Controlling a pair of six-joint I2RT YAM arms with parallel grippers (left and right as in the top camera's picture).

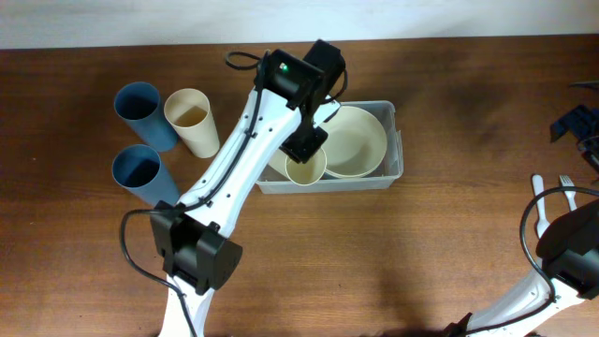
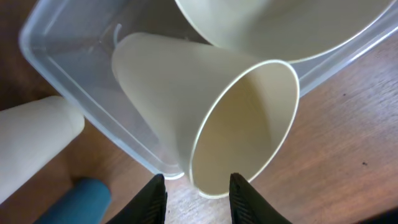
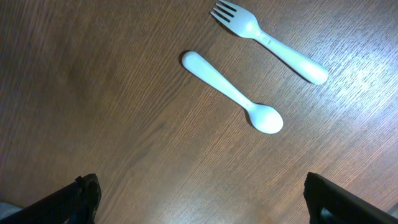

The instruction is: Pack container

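- Overhead shows me the container [image 1: 398,159] on the wooden table [image 1: 421,253]; it is a clear rectangular bin with a rim.
- Inside the container, a wide cream bowl [image 1: 360,140] fills its right part.
- A cream cup [image 1: 306,170] sits in the container's front left corner. It is tilted, with its mouth leaning out over the front rim.
- My left gripper [image 1: 307,145] hangs over the container's left part, right above that cup.
- On the left wrist camera, the left gripper [image 2: 198,200] has its two dark fingers [image 2: 152,199] spread apart. The lower edge of the cream cup [image 2: 186,93] lies in the gap between them.
- I cannot tell whether either finger touches the cup's rim.
- The container wall [image 2: 74,87] runs behind the cup in that view, and the bowl [image 2: 280,25] lies beyond it.
- Left of the container stand three more cups: a spare cream cup [image 1: 192,120] nearest to it, a far blue cup [image 1: 140,110] beside that, and a near blue cup [image 1: 140,173] towards the front.
- My right gripper [image 3: 199,186] is well to the right of the container, with its fingers wide apart and nothing between them.
- Under it lie a white fork [image 3: 267,40] and a white spoon [image 3: 233,93], side by side on the bare wood but apart.
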